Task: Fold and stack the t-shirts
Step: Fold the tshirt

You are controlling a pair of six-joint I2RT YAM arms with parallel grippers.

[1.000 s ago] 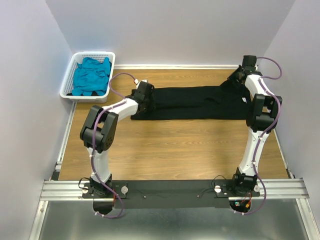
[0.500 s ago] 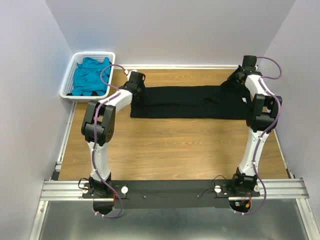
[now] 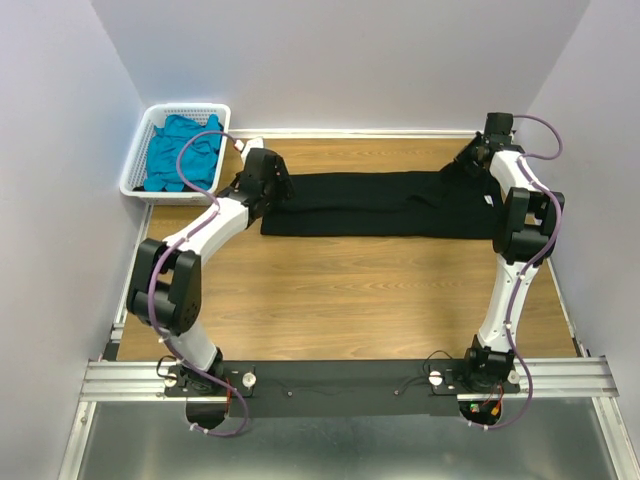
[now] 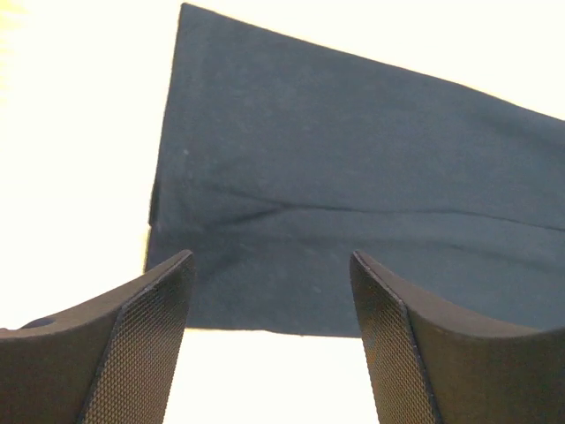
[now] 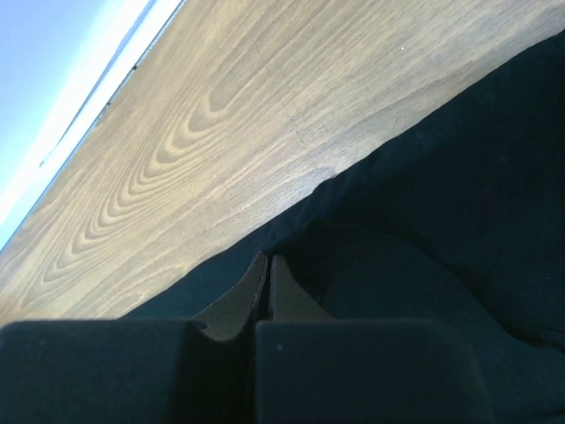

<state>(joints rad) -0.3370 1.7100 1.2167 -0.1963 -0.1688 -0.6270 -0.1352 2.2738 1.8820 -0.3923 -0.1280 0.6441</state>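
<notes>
The black t-shirt (image 3: 380,205) lies folded into a long strip across the back of the table. My left gripper (image 3: 278,187) hovers at its left end. In the left wrist view that gripper (image 4: 270,258) is open with nothing between the fingers, and the shirt's (image 4: 353,177) end lies flat just ahead. My right gripper (image 3: 472,158) sits at the shirt's far right corner. Its jaws (image 5: 267,258) are shut on a raised fold of the black cloth (image 5: 459,177). The teal-blue t-shirt (image 3: 183,152) lies crumpled in the basket.
The white slotted basket (image 3: 135,178) stands at the back left, off the table's corner. Bare wooden tabletop (image 3: 350,290) stretches in front of the shirt. Walls close in on the left, back and right. A metal rail (image 3: 350,378) runs along the near edge.
My left gripper moved toward the back at the shirt's left end, opened wider and rose; its elbow swung left. The right arm has not moved.
</notes>
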